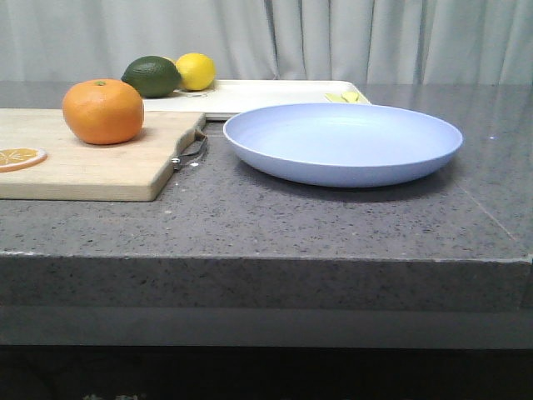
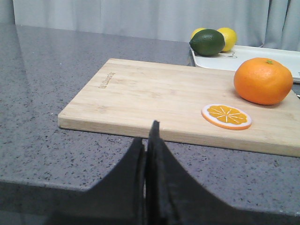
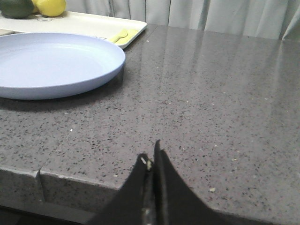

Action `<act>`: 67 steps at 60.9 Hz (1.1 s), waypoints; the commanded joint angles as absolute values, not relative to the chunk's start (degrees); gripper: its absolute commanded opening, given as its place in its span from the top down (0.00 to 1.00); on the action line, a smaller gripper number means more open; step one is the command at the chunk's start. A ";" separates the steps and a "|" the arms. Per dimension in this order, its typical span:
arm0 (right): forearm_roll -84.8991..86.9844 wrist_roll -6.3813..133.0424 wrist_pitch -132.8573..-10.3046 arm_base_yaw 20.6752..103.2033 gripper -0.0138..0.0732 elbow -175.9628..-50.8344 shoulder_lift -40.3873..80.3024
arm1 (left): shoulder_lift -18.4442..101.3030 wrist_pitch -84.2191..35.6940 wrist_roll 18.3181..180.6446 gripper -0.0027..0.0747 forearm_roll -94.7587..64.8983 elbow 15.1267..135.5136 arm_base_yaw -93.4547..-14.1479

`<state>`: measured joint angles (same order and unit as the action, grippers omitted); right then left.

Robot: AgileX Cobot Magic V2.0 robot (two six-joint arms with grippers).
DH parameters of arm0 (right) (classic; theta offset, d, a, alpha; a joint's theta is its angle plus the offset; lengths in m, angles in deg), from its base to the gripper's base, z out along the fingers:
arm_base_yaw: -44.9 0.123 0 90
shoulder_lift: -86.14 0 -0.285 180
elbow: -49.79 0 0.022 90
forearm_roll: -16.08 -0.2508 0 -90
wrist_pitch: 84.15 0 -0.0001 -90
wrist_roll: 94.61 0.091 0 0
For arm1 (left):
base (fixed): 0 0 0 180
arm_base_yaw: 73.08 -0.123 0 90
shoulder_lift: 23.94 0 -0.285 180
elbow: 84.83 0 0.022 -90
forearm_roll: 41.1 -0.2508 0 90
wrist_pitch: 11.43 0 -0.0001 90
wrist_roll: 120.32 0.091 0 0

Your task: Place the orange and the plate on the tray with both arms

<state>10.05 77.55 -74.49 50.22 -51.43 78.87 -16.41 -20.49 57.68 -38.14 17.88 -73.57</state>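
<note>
You're looking at one orange (image 1: pixel 103 111) sitting on the wooden cutting board (image 1: pixel 92 162), toward its far right corner, green stem dimple facing up, nothing touching it. One flat orange slice (image 1: pixel 18 157) is lying on the same board, near its front edge, right of the middle, well apart from the whole fruit. One plate (image 1: pixel 342 142) is resting directly on the grey speckled counter (image 1: pixel 275 221), just right of the board's metal handle (image 1: pixel 191 152), with nothing in it. One tray (image 1: pixel 275 93) is sitting behind both, its near edge partly hidden by the plate. On the tray you're seeing one dark green round fruit (image 1: pixel 152 76) and one lemon (image 1: pixel 196 71) touching each other at its left end, plus a small pale yellow item (image 1: pixel 347 97) at the right end; what that one is can't be made out. A second yellow fruit seems to be peeking behind the green one in the left wrist view, but that's unclear. Two grippers: the left gripper (image 2: pixel 146 145) is hanging at the counter's near edge, fingers pressed together, holding nothing, facing the board. The right gripper (image 3: pixel 152 161) is doing likewise, fingers closed and empty, over the counter edge to the right of the plate. Neither arm is showing in the front view.
</note>
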 commanded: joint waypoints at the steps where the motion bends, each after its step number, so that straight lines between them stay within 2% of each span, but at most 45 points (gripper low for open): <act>1: 9.91 77.29 -79.06 50.05 0.92 -51.63 80.13 | -17.48 -15.06 57.68 0.99 -37.67 17.62 -73.63; 21: 9.91 77.29 -78.95 50.05 0.92 -51.63 80.13 | -17.48 -11.43 57.68 0.99 -37.67 17.62 -73.63; 38: 9.91 77.29 -79.95 50.05 0.92 -55.58 79.98 | -17.48 3.40 57.68 0.99 -37.46 17.98 -73.63; 54: 9.91 77.29 -79.90 50.05 0.92 -68.02 72.05 | -13.93 0.04 57.68 0.99 -37.46 26.12 -73.63; 67: 9.91 77.29 -79.98 50.05 0.92 -80.28 56.03 | 0.57 -11.83 57.68 0.99 -42.12 39.67 -73.63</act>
